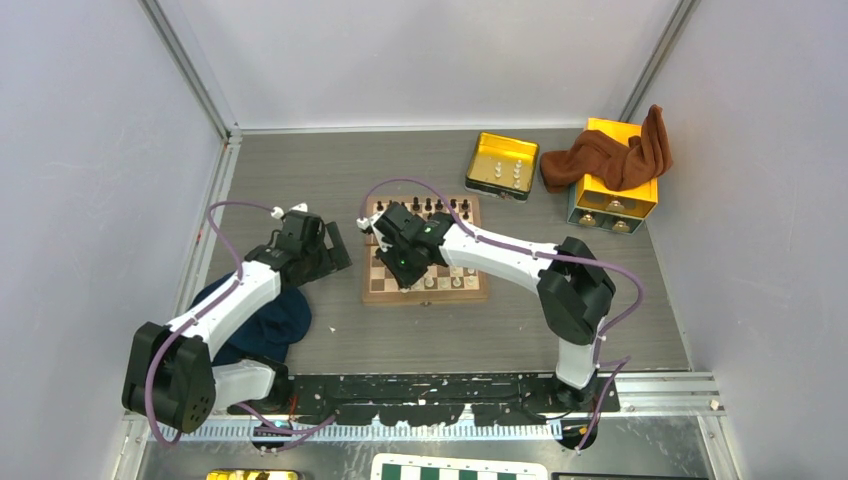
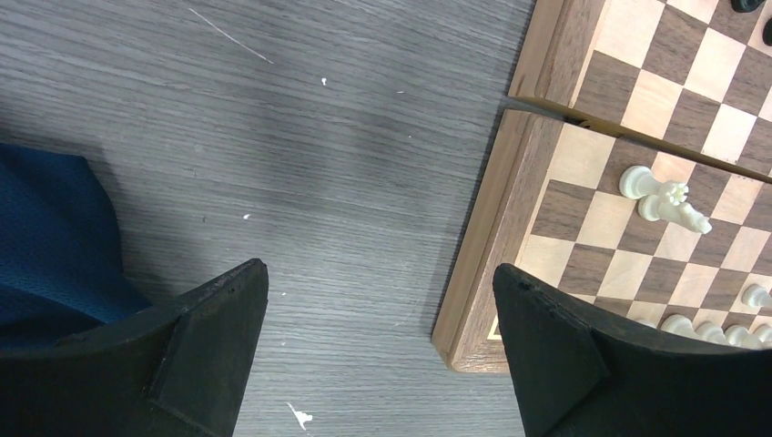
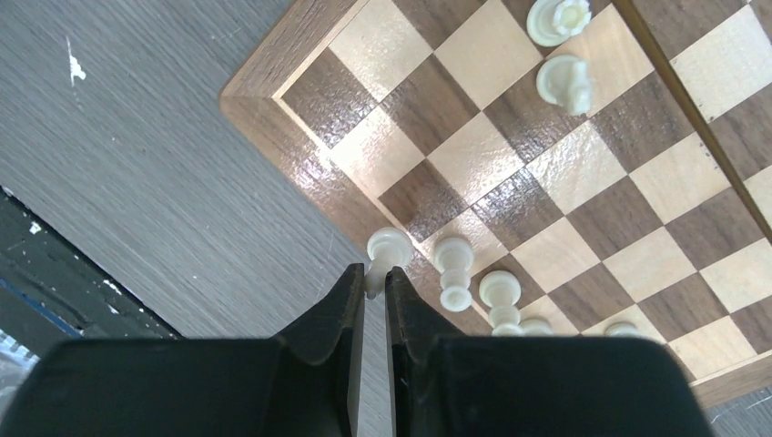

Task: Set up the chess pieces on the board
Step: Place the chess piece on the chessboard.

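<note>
The board lies mid-table, with dark chess pieces along its far row and cream pawns along its near row. My right gripper is shut on a cream pawn, held at the near-left corner of the board, beside the end of that pawn row. Two more cream pieces sit further in on the squares; both of this pair stand upright. My left gripper hangs open and empty over bare table, just left of the board's edge.
A yellow tin tray holding a few white pieces sits at the back. A yellow box draped with a brown cloth stands at the back right. A blue cloth lies under the left arm. A green-and-white board shows at the bottom edge.
</note>
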`<action>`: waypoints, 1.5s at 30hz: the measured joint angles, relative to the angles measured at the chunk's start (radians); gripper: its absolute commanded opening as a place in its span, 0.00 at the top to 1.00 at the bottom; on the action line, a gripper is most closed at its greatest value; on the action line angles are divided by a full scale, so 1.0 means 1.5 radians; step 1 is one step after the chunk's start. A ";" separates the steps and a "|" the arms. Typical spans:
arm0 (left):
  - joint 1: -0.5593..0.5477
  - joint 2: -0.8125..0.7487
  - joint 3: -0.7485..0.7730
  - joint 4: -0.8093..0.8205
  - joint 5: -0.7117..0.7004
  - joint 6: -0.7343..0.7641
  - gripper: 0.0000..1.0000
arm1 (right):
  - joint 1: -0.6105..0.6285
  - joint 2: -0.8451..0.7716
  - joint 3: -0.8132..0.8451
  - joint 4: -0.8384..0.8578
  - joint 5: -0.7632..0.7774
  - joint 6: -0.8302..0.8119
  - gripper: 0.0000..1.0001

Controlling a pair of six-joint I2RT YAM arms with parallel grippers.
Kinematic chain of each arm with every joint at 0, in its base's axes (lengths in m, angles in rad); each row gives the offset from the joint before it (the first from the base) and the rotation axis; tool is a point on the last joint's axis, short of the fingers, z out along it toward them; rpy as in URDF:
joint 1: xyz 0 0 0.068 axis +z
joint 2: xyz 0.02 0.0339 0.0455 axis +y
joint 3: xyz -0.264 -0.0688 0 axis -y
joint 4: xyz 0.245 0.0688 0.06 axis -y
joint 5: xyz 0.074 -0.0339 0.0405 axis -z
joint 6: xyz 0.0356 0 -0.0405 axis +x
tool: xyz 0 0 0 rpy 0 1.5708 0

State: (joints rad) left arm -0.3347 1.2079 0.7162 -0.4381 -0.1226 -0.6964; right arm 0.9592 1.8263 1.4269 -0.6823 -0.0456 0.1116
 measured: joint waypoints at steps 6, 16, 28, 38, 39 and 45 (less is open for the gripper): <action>0.000 0.004 0.004 0.001 0.000 0.004 0.05 | -0.008 0.022 0.010 0.003 -0.002 -0.004 0.99; 0.000 0.005 0.004 0.000 0.001 0.017 0.05 | -0.016 0.040 0.010 0.016 -0.008 -0.004 0.99; 0.000 0.005 0.004 0.000 0.001 0.017 0.05 | -0.030 0.040 0.011 0.023 -0.009 -0.003 0.99; 0.000 0.008 0.004 0.000 0.002 0.019 0.05 | -0.035 0.047 0.011 0.038 -0.019 -0.003 0.89; 0.000 0.008 0.004 0.000 0.002 0.019 0.05 | -0.035 0.047 0.011 0.038 -0.019 -0.003 0.85; 0.000 0.009 0.004 0.000 0.002 0.019 0.05 | -0.034 0.048 0.011 0.040 -0.019 -0.001 0.71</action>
State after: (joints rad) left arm -0.3347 1.2209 0.7219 -0.4377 -0.1196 -0.6685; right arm 0.9077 1.8988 1.4437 -0.6224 -0.0746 0.1108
